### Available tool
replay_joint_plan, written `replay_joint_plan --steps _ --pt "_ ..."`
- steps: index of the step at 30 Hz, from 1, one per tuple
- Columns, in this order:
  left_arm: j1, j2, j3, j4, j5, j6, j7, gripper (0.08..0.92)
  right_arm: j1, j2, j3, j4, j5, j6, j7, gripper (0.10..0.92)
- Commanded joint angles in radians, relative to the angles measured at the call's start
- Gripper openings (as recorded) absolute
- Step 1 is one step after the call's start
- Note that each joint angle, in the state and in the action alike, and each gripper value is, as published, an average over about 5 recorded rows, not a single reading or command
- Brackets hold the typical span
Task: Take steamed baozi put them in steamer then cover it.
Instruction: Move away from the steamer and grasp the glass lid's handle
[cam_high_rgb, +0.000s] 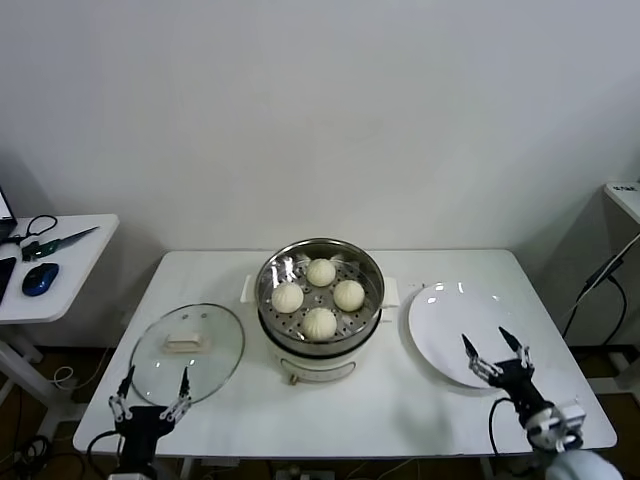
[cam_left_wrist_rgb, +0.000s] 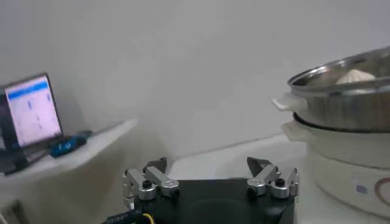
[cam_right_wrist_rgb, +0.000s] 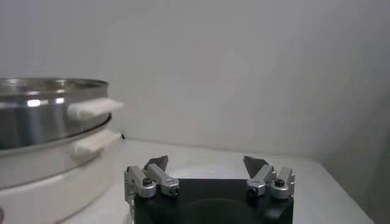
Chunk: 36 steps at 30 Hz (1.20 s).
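Note:
Several cream-white steamed baozi (cam_high_rgb: 320, 297) lie on the perforated tray inside the shiny steamer (cam_high_rgb: 372, 271) at the table's middle. The steamer (cam_left_wrist_rgb: 341, 100) shows beside my left gripper in the left wrist view, and its steel wall (cam_right_wrist_rgb: 36, 115) in the right wrist view. The glass cover (cam_high_rgb: 187, 351) with its cream bar handle lies flat on the table at the left. My left gripper (cam_high_rgb: 154, 389) stands open at the cover's near edge, with nothing between its fingers. My right gripper (cam_high_rgb: 494, 350) is open and empty over the near rim of the white plate.
A flat white plate (cam_high_rgb: 450, 315) lies right of the steamer. A side table (cam_high_rgb: 70, 265) at the far left carries a mouse and cables, with a lit screen (cam_left_wrist_rgb: 30, 112) on it. A side table stands at the far right.

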<state>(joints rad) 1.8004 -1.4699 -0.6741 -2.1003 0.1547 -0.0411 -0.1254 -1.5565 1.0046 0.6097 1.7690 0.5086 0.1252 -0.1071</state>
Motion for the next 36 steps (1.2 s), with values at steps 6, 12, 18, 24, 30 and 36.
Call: replay_joint_plan --steps 6,12,18,24,30,36 --pt "-0.076 0.043 -0.072 0.101 0.779 -0.051 -0.265 0.823 -0.114 0.187 0.045 0.001 -0.11 0.108 0.009 0.823" --pt "-0.136 0.096 -0.062 0.279 1.084 -0.006 -0.29 0.823 -0.094 0.212 0.04 -0.008 -0.127 0.111 0.014 0.823" --pt "-0.22 0.12 -0.009 0.473 1.189 -0.027 -0.34 0.823 -0.078 0.216 0.039 0.007 -0.136 0.107 0.013 0.823" --pt "-0.299 0.122 0.005 0.575 1.238 -0.036 -0.359 0.823 -0.075 0.219 0.043 0.024 -0.152 0.099 0.023 0.823" --pt "-0.379 0.127 0.007 0.639 1.243 -0.03 -0.355 0.823 -0.082 0.227 0.052 0.03 -0.161 0.098 0.028 0.823" --pt "-0.439 0.134 0.022 0.651 1.212 -0.006 -0.301 0.823 -0.092 0.235 0.059 0.032 -0.152 0.097 0.028 0.823"
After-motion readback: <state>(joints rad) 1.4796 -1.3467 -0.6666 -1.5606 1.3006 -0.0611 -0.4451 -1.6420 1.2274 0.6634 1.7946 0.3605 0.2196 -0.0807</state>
